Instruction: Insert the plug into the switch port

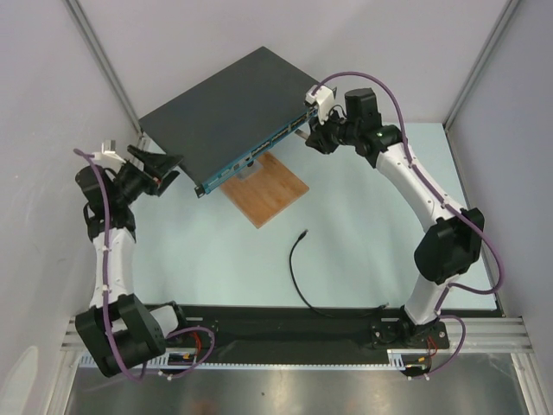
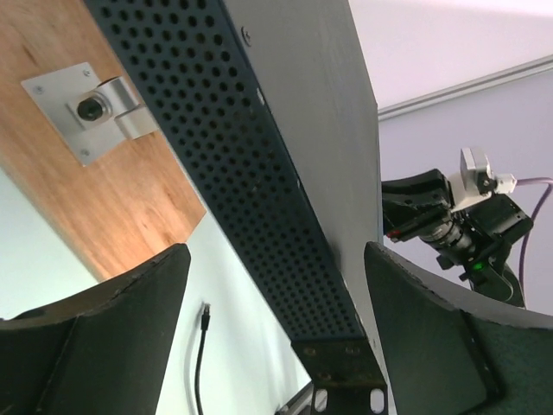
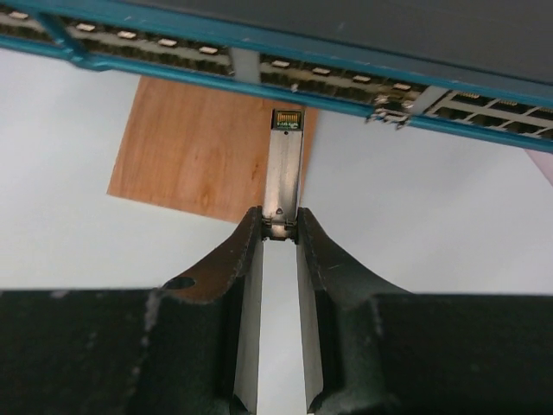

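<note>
1. Lying loose on the table: the tip of the thin black cable, just in front of the wooden board and well apart from both grippers. The right gripper holds the plug.
2. Target is a switch port in the row along the teal front strip of the switch, which sits skewed, partly over the board.
3. Right gripper is at that strip, fingers clamped on a short grey metal piece whose end stops just short of the row. That's the plug.
4. Left gripper: fingers wide apart, straddling the switch's perforated side near its left corner. Contact: can't tell.
5. My read: plug pickup already done. Keep the right gripper's pinch on the metal plug, so it can't swivel.
6. Approach along the port's axis, matching the box's skew. Square up before pushing.
7. Left could brace the box against the push. Risks: the box slides, or the plug snags a neighbouring socket.
</note>
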`<state>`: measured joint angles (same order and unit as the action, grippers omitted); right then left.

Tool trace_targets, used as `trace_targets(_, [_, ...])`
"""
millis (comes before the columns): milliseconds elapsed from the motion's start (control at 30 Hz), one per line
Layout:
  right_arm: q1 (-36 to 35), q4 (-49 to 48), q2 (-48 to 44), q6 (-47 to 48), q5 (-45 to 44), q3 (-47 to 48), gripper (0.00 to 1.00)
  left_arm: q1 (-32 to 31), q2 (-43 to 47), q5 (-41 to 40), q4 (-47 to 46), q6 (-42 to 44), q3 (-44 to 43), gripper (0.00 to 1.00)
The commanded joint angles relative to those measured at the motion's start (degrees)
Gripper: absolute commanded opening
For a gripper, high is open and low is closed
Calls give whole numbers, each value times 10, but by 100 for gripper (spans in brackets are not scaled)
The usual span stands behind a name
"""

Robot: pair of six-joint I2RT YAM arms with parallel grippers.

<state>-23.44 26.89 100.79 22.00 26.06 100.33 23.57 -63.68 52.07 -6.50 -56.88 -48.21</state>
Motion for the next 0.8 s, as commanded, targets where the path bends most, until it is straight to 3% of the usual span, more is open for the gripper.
trace_targets(0, [-5,-33,15,-13,-26,49,0,-22,-13,-19,-67,-27,0,87])
trace_targets(167, [-5,-31,37,-16,-36,78,0,-41,-33,-27,-97,-43,-6,79])
trace_targets(400, [-1,-13,32,-15,-31,79,0,-49,-52,-19,-103,-46,-20,37])
trace_targets(600, [10,20,11,-14,-7,77,0,-49,-60,-17,-106,-47,-26,8])
trace_targets(767, [16,40,-1,-10,-3,79,0,-49,-62,-20,-103,-46,-31,0])
